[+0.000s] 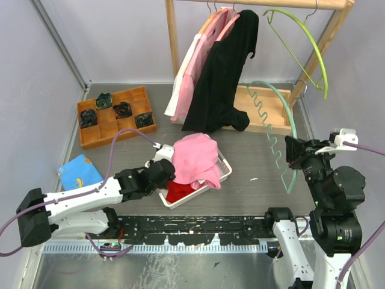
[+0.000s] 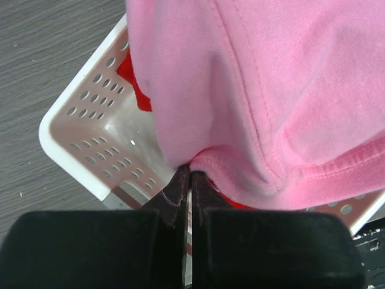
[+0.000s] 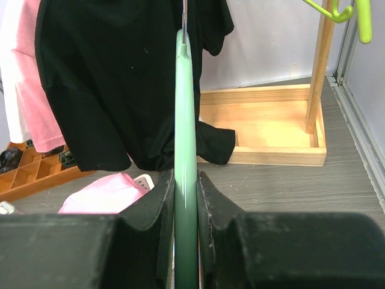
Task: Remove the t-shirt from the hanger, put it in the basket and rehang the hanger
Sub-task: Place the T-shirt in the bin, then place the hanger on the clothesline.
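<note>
Left wrist view: left gripper (image 2: pixel 190 176) pinches the pink t-shirt (image 2: pixel 258 90) by its hem, probably a sound hold on light, limp cloth; right gripper (image 3: pixel 185 180) clamps the stiff hanger (image 3: pixel 185 102).

The basket (image 1: pixel 224 171) sits mid-table, with the t-shirt (image 1: pixel 195 159) heaped in and over it and another garment (image 1: pixel 177 191) beneath at its near-left corner. Behind it stands the clothes rack (image 1: pixel 172 36), with hung garments (image 1: pixel 222 72) at the rail's left end and a spare hanger (image 1: pixel 313 48) at its right end. The compartment tray (image 1: pixel 117 135) lies left of the rack, the folded cloth (image 1: pixel 80 171) lies left of the basket, and the hanger (image 1: pixel 293 135) stands right of the basket, before the rack's base.
</note>
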